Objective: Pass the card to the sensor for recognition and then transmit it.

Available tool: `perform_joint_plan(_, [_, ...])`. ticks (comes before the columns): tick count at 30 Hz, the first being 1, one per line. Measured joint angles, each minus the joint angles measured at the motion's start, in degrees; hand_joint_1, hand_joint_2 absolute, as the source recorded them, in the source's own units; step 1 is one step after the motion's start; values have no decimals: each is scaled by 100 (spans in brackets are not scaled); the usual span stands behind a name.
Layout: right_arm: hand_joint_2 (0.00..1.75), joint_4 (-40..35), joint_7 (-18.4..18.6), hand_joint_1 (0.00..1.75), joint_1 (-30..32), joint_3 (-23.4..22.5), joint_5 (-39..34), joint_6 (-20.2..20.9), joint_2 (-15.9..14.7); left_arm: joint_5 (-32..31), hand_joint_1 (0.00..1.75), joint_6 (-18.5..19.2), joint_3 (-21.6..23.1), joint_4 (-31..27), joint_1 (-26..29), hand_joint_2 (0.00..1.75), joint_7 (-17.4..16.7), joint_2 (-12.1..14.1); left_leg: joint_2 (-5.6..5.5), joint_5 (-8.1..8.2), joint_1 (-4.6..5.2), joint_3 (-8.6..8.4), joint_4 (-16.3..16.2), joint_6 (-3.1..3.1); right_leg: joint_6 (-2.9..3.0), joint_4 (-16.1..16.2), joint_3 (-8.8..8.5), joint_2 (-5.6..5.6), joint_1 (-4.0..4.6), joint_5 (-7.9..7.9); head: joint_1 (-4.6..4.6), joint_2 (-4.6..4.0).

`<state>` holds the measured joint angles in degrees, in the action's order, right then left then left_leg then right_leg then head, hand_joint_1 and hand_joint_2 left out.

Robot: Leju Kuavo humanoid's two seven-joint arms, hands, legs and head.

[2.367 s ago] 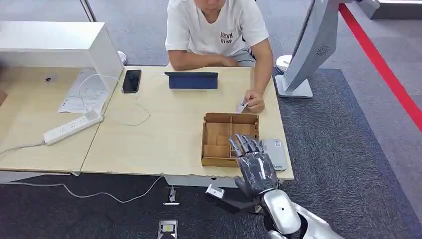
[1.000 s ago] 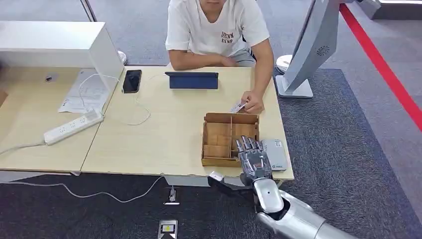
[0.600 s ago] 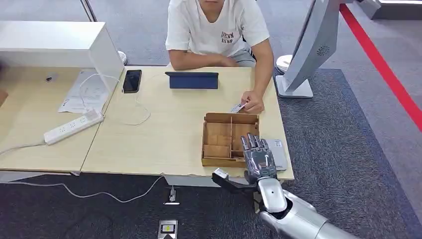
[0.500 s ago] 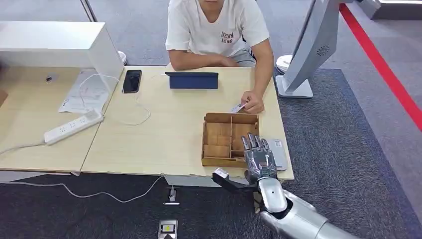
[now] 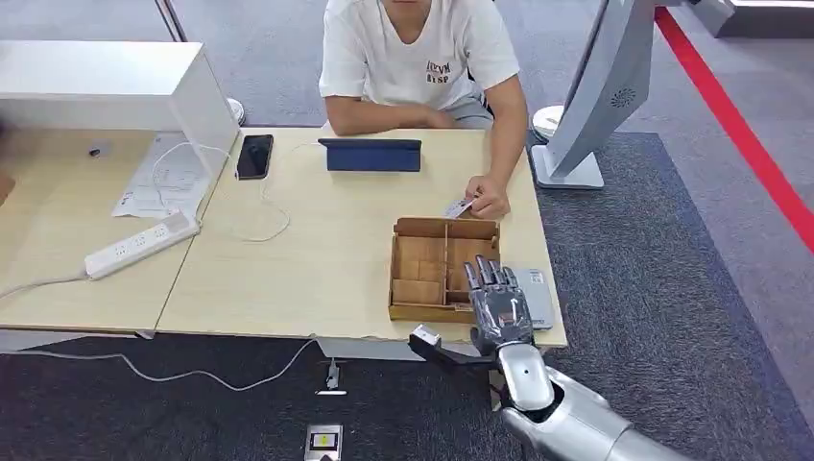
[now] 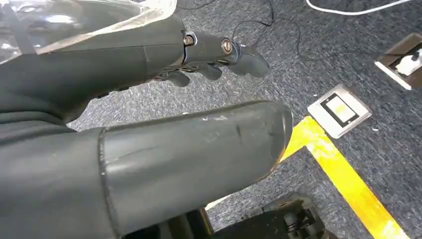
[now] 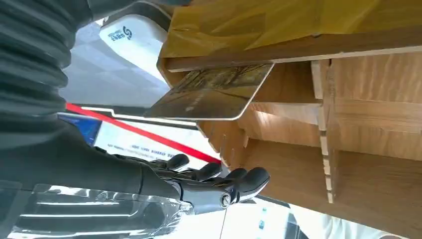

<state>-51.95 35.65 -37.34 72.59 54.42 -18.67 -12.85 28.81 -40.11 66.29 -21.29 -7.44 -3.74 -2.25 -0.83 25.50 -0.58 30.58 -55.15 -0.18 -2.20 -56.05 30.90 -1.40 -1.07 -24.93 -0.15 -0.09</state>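
My right hand (image 5: 496,305) hovers flat with fingers spread over the near right corner of the wooden divided box (image 5: 422,264), beside the grey card sensor (image 5: 535,288). In the right wrist view a brownish card (image 7: 209,92) stands tilted in a box compartment (image 7: 368,124), with the white sensor (image 7: 132,40) behind it. My right hand's fingers (image 7: 234,181) reach out straight, apart from the card. The seated person pinches another card (image 5: 459,207) beyond the box. My left hand (image 6: 99,64) hangs over the carpet and holds nothing.
On the table (image 5: 317,279) lie a blue tablet (image 5: 370,154), a phone (image 5: 253,156), papers and a power strip (image 5: 141,245). A white kiosk stand (image 5: 595,106) rises at the right. A floor socket (image 5: 324,442) and cables lie near the table's front edge.
Since 2.4 s ago my right hand has lowered and moved forward-right to the box's near right corner. It has stayed still over the last half second.
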Motion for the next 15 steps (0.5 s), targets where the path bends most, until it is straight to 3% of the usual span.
perform_joint_plan(1, [175,9,-2,35,0,0,2,-7,4,-26,0,13,-20,-4,5,0,-53,0,0,0,0,0,0,0,0,0,0,0,0,0,0,0])
perform_joint_plan(2, [175,15,-15,35,0,0,7,-7,11,-55,0,50,-22,-13,5,0,-121,4,0,0,0,0,0,0,0,0,0,0,0,0,0,0])
perform_joint_plan(3, [175,31,-37,168,-1,0,7,-4,20,-65,0,92,-22,-30,2,0,-203,19,0,0,0,0,0,0,0,0,-1,0,0,0,0,0])
perform_joint_plan(4, [175,39,-44,175,-1,0,4,0,35,-61,0,112,-22,-46,-4,0,-256,33,0,0,0,0,0,0,0,0,-1,0,0,0,0,0])
perform_joint_plan(15, [175,151,-149,175,-54,-9,-140,9,146,77,0,50,-22,-190,-11,0,-260,144,0,0,0,-2,0,0,0,0,-2,0,0,0,-2,0])
